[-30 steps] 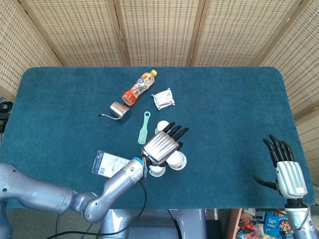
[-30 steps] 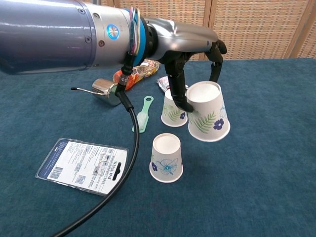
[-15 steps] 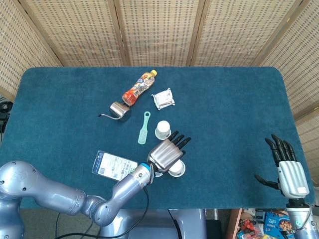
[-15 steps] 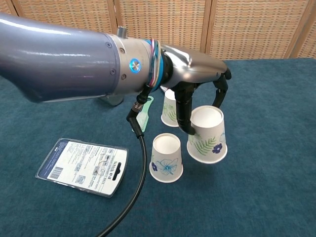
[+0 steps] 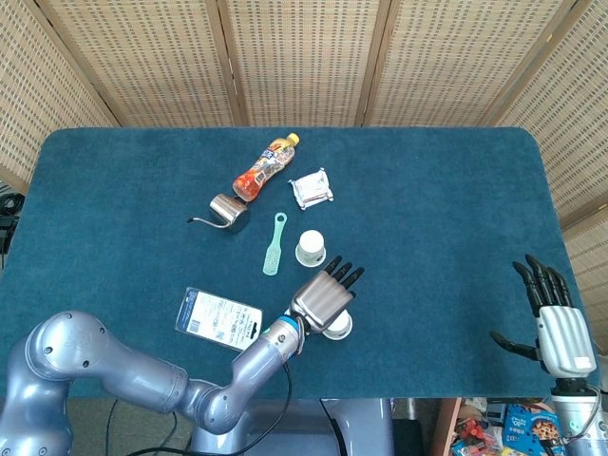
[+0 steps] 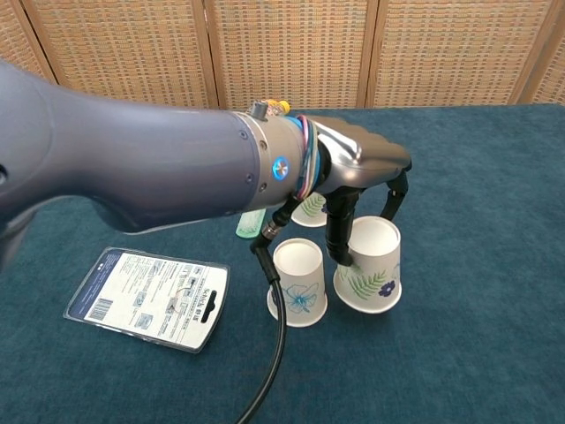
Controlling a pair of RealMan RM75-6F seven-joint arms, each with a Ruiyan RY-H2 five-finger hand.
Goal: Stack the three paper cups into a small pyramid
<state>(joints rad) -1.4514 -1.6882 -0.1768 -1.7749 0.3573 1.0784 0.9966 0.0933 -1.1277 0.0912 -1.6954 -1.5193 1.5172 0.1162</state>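
Note:
Two upturned white paper cups stand on the blue table, and one more is held just above it. My left hand [image 6: 364,166] reaches over the fern-printed cup [image 6: 369,265] and grips it from above with fingers down both sides. That cup is held just above the cloth right beside the blue-flower cup [image 6: 297,283]. The third cup [image 6: 311,208] stands behind them, partly hidden by my hand. In the head view my left hand [image 5: 323,296] covers most of the two near cups, and the third cup [image 5: 311,248] stands apart behind. My right hand [image 5: 556,323] hovers over the table's right front corner, fingers spread, holding nothing.
A drink bottle [image 5: 266,166], a silver packet [image 5: 311,188], a small metal pitcher [image 5: 228,211] and a green brush [image 5: 275,243] lie behind the cups. A blister pack [image 6: 146,296] lies at the near left. A black cable [image 6: 274,353] hangs from my left forearm.
My left hand brought the fern cup toward the near edge and down, from beside the third cup to beside the blue-flower cup. The right hand drifted slightly to the right.

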